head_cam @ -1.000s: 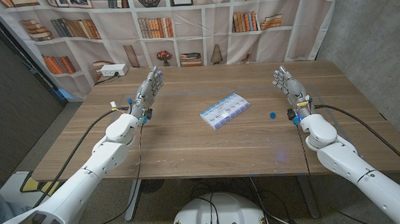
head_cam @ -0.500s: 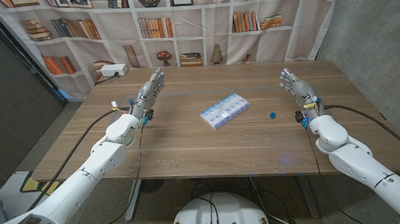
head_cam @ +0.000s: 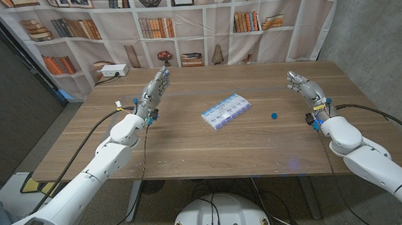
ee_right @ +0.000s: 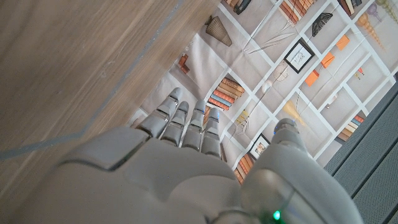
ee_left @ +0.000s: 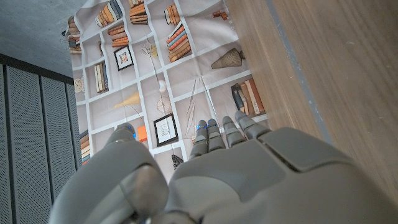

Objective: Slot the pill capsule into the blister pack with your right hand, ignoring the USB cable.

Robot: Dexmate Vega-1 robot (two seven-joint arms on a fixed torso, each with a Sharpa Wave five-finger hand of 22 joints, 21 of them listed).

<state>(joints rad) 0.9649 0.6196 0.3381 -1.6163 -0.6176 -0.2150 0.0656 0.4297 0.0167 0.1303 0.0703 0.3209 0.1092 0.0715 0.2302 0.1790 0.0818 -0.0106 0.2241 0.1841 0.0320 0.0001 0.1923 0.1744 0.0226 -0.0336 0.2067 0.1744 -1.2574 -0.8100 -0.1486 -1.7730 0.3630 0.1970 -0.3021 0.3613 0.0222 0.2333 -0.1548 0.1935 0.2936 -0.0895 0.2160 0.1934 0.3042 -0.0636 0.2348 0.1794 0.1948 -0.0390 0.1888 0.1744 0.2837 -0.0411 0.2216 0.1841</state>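
A small blue pill capsule (head_cam: pixel 273 113) lies on the wooden table (head_cam: pixel 189 147), just right of the blister pack (head_cam: pixel 226 110), a white and blue strip lying slantwise at mid table. My right hand (head_cam: pixel 304 88) is raised over the table's right side, right of the capsule and apart from it, fingers slightly bent and holding nothing; the right wrist view shows its palm side. My left hand (head_cam: pixel 154 91) hovers at the far left, fingers extended, empty, and its palm side shows in the left wrist view.
A bookshelf-print curtain (head_cam: pixel 182 24) hangs behind the table. A white power strip (head_cam: pixel 112 72) sits at the far left corner of the table. Black cables trail from both forearms across the table sides.
My right hand has drifted rightward and a little nearer the table's right edge. My left hand has shifted slightly to the right. Capsule and blister pack have not moved.
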